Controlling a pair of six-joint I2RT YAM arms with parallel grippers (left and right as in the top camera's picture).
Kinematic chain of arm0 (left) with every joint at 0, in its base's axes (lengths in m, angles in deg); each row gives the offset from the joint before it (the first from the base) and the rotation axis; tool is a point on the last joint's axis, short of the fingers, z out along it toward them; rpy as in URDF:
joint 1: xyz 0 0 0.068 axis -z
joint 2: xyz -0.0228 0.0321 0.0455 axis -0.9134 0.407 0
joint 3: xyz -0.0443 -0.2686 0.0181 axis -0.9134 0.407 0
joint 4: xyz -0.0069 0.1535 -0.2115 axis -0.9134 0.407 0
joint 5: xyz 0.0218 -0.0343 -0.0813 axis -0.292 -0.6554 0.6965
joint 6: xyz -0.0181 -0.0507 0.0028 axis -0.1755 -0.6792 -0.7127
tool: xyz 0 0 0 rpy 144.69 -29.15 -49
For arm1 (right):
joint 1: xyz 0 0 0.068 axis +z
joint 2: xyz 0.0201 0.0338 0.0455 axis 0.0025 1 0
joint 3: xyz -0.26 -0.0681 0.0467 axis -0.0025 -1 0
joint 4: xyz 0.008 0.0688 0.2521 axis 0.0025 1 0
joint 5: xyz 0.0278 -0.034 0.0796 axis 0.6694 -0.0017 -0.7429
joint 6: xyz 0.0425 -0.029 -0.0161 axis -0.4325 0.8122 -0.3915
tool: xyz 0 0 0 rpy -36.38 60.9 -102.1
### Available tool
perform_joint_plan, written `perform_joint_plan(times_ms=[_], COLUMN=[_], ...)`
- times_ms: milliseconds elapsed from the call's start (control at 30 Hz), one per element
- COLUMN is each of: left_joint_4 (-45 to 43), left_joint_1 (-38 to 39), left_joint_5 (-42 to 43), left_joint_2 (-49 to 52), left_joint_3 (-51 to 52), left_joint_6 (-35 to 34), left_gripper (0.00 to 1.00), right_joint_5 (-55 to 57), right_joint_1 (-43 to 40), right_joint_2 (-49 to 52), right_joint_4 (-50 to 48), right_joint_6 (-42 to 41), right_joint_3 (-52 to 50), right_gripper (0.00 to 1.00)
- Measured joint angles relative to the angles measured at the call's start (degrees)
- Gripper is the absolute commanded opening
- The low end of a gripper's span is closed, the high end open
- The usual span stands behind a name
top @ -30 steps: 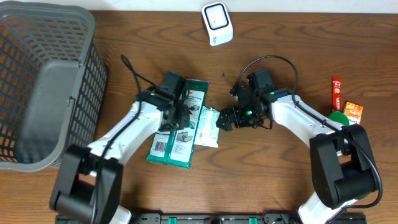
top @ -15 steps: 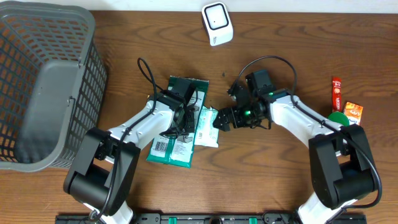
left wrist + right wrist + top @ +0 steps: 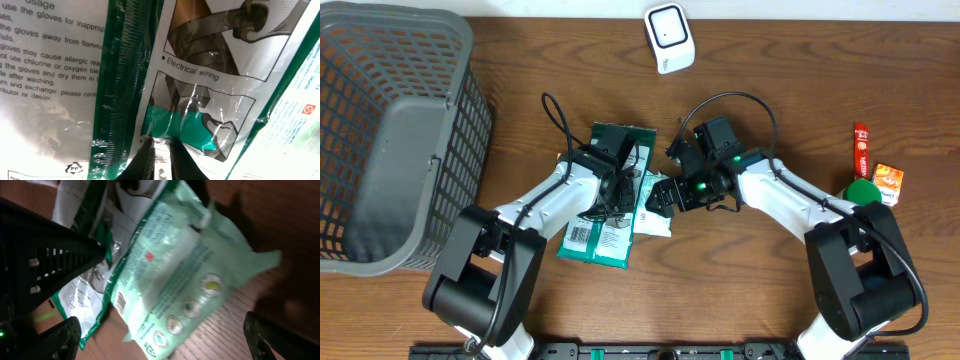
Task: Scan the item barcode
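Flat dark-green-and-white plastic glove pack lies back side up near the middle of the brown wooden tabletop, a bit toward the front edge. We see a barcode label at its near-left corner. The film is glossy and crinkled in the left wrist view, so we judge it light, floppy and slippery, and it will sag if lifted by one end. Best hold looks like a sealed edge or a corner away from the barcode.

The left gripper is nearly closed and seems to rest on the film mid-pack. A pale mint soft wipes pouch overlaps the pack's right edge. It looks squashy and just as slick. The right gripper hangs over the pouch with its jaws spread wide, holding nothing.

A white boxy barcode scanner sits at the far edge, well apart from the pack. A grey plastic mesh basket fills the far-left corner.
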Motion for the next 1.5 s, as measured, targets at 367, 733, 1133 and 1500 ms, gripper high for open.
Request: perform_joint_plan(times_ms=[367, 733, 1133, 1500], left_joint_4=[-0.09, -0.96, -1.29, -1.31], left_joint_1=[0.02, 0.04, 0.04, 0.04], left_joint_5=[0.00, 0.02, 0.02, -0.79], left_joint_2=[0.00, 0.09, 0.09, 0.13], left_joint_3=[0.00, 0.00, 0.00, 0.00], left_joint_6=[-0.02, -0.02, -0.07, -0.07], left_gripper=[0.16, 0.17, 0.22, 0.07], right_joint_5=[-3.82, -2.40, 2.27, 3.91], right_joint_1=[0.90, 2.14, 5.81, 6.12], right_joint_2=[0.00, 0.02, 0.02, 0.04], right_joint_4=[-1.73, -3.93, -6.16, -5.14], right_joint_6=[1.36, 1.77, 2.08, 1.99], right_joint_3=[0.00, -0.11, -0.44, -0.46], right_gripper=[0.81, 0.84, 0.07, 0.01])
